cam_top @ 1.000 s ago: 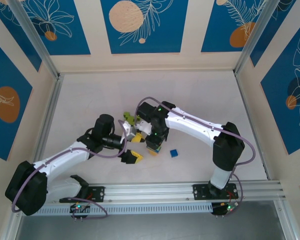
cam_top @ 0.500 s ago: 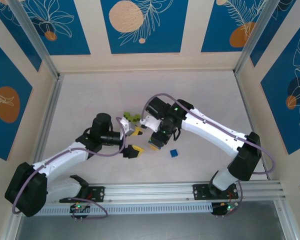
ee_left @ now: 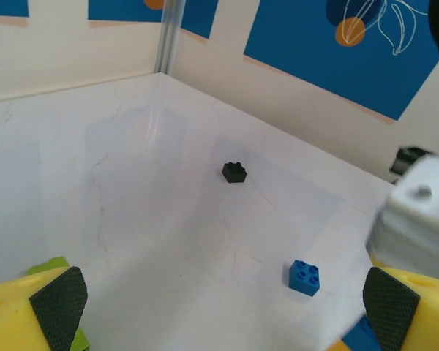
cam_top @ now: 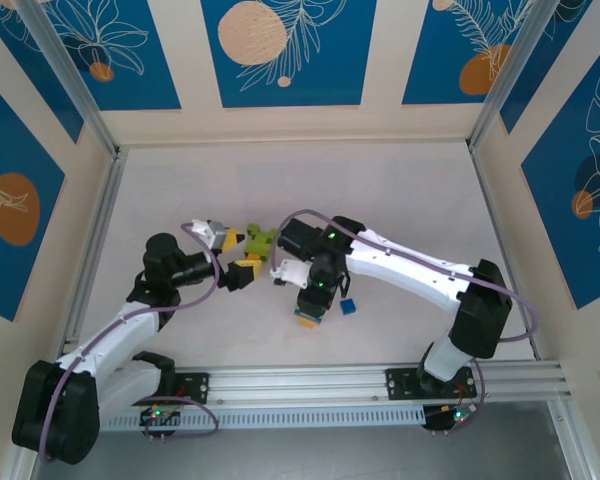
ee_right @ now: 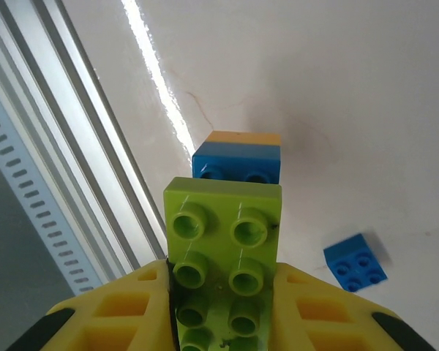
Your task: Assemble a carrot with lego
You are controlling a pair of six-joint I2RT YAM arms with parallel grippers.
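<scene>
Your right pincer (ee_right: 223,296) is squeezed narrow on a lime green studded plastic brick (ee_right: 223,241) w/ blue and orange bits stuck on its far end, well above the white table (cam_top: 400,200). Your left pincer (ee_left: 221,307) is wide, nothing in it. Looks like mid-build. Next, I think: grab another piece, maybe the small blue plastic brick (ee_right: 355,262) beside it, line up the bumps, push.

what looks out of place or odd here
Nothing spilled or broken. The odd bit: in what the right gripper holds, a blue brick seems to sit between the lime green brick and the orange one, strange for a carrot. A tiny black brick lies alone on the table.
</scene>
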